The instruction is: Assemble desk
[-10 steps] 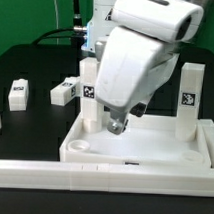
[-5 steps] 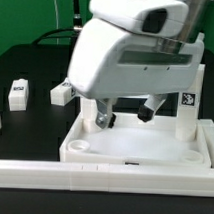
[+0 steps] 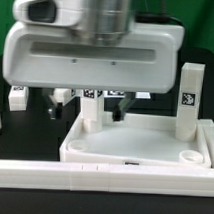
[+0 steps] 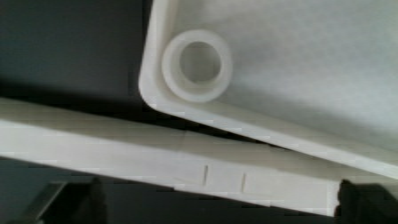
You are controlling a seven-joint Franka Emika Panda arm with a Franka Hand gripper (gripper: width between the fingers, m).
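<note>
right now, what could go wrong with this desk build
1. The open jaws hang over the front rail, well in front of the upright leg seated in the desk top; a move toward the leg could knock it loose.
2. The arm looks wide and near the second upright leg in the exterior view. A swing might clip it, though depth is hard to judge.

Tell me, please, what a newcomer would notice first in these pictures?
The big white gripper fills the upper half of the exterior view, jaws open, above the front rail. Two legs stand upright on the desk top: one leg near the view's middle, the other leg at the exterior view's right. In the wrist view an empty round corner socket lies close to the long white rail.
</note>
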